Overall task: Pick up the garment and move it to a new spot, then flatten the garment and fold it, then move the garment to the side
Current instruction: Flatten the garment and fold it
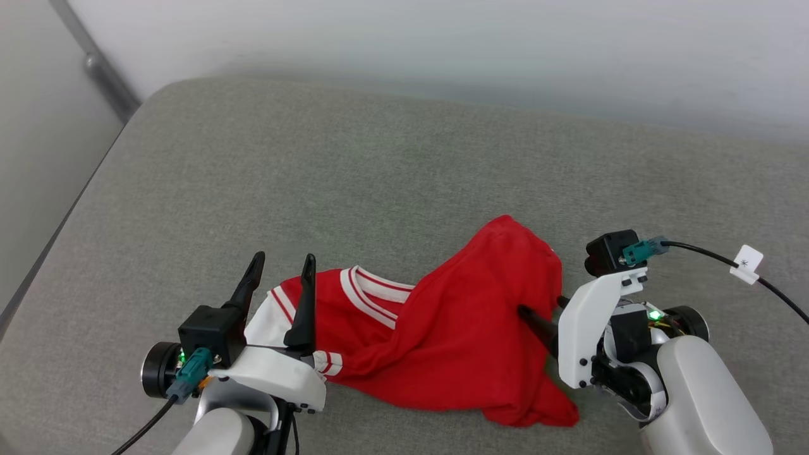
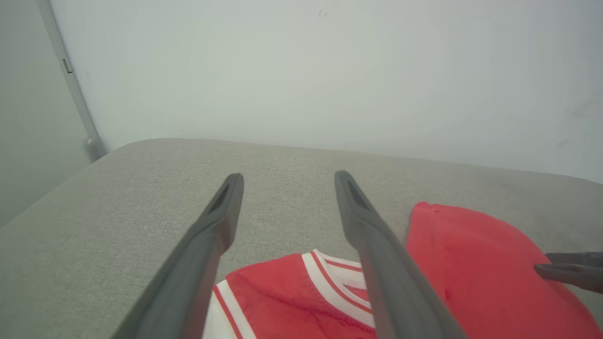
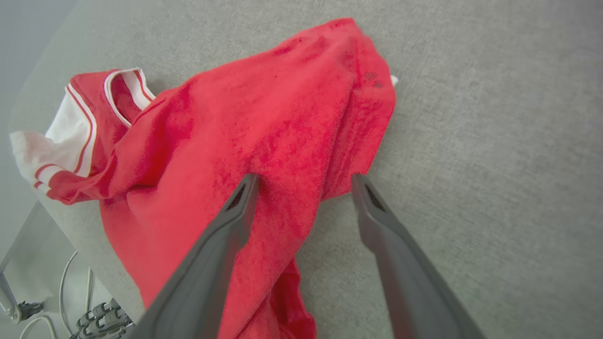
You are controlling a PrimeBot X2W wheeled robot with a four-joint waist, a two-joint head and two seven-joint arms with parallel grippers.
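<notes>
**Desk:** Where was the garment (image 1: 455, 328) when the shutter fell?

**Photographer:** It lay crumpled on the near part of the grey cushion (image 1: 379, 158), between the two arms. Its striped collar (image 1: 360, 294) and a white sleeve (image 1: 268, 323) lay toward the robot's left. The red body was heaped up toward its right.

**Desk:** And the left gripper (image 1: 283, 257)?

**Photographer:** It was spread wide and gripped nothing, its fingers pointing away from the robot above the sleeve and collar.

**Desk:** The right gripper (image 1: 540, 305)?

**Photographer:** It was also wide apart and empty, and pointed into the garment's right-hand edge. In the right wrist view one finger stood over red cloth and the other over bare cushion, with a fold of the cloth's edge between them. Whether either finger touched the cloth could not be told.

**Desk:** Background?

**Photographer:** A pale wall (image 1: 442, 38) rose behind the cushion.
</notes>
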